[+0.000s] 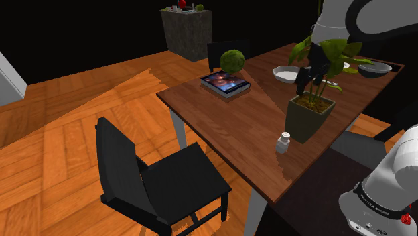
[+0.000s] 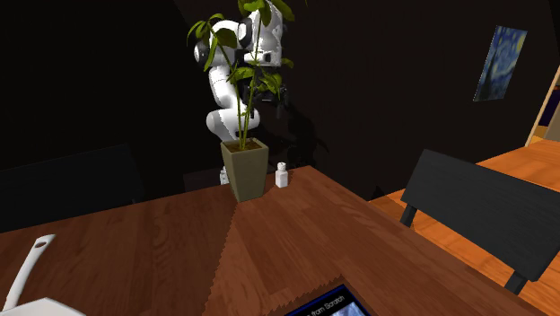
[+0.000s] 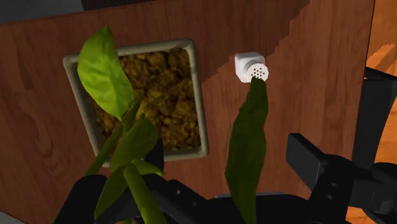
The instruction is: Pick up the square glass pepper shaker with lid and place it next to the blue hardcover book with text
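Dim renders, black bkgd, hard-edged light wedge across table (image 1: 234, 127)

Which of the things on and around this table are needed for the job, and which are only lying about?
Needed:
shaker
book
gripper, open

Only lying about:
potted plant
green ball
white bowl
grey bowl
chair
painting

White Franka arm with dark joints (image 1: 387, 175): raised from its base, folded over at the top, the wrist turned downward. All-black two-finger gripper (image 1: 303, 82): held high, pointed down; fingers (image 3: 310, 159) are kept spread apart.
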